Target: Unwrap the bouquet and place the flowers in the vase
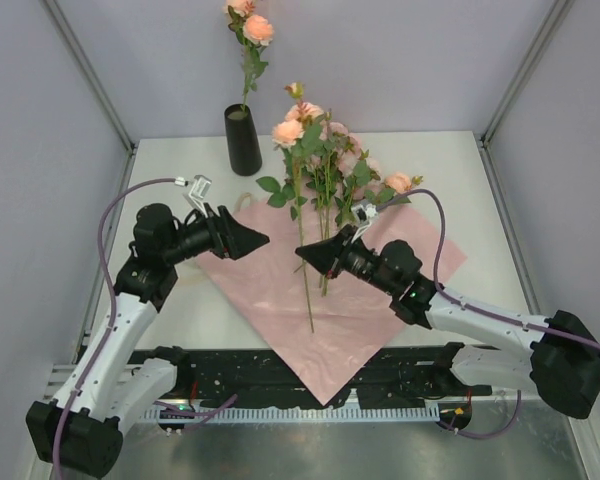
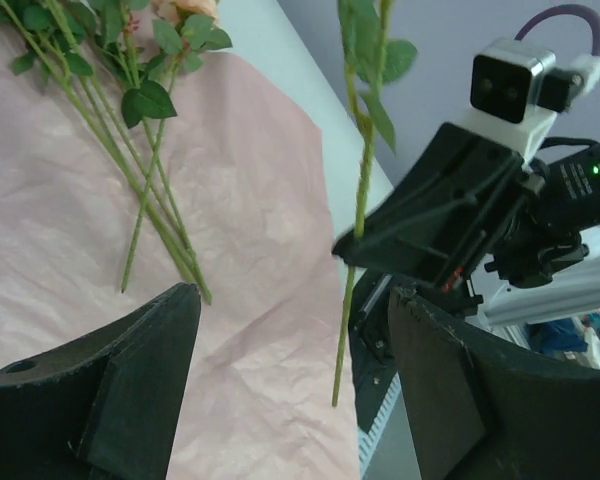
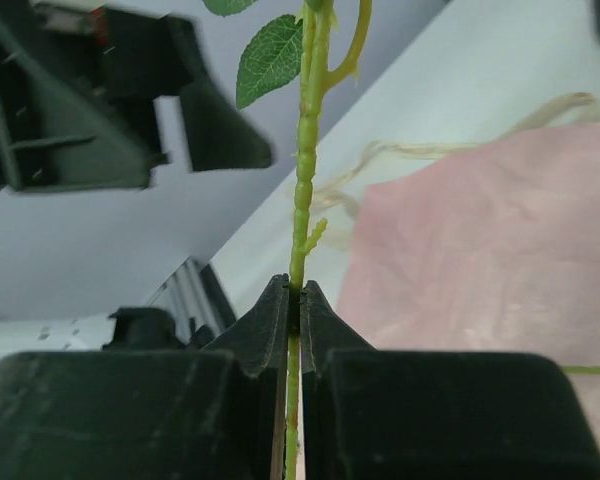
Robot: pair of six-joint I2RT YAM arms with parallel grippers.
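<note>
Right gripper (image 3: 292, 296) pinches stem (image 3: 303, 170) | left gripper (image 2: 292, 295) wide, empty | pink paper (image 1: 360, 310) on white table (image 1: 175, 165)

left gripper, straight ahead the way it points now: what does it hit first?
Most likely the rose stem pinched by the right gripper. In its wrist view the stem stands ahead between the left gripper's open jaws. Depth is unclear.

This looks like a robot lab cell: a white table (image 1: 440, 160) closed in by grey panels (image 1: 410, 60) and metal posts (image 1: 90, 70).
</note>
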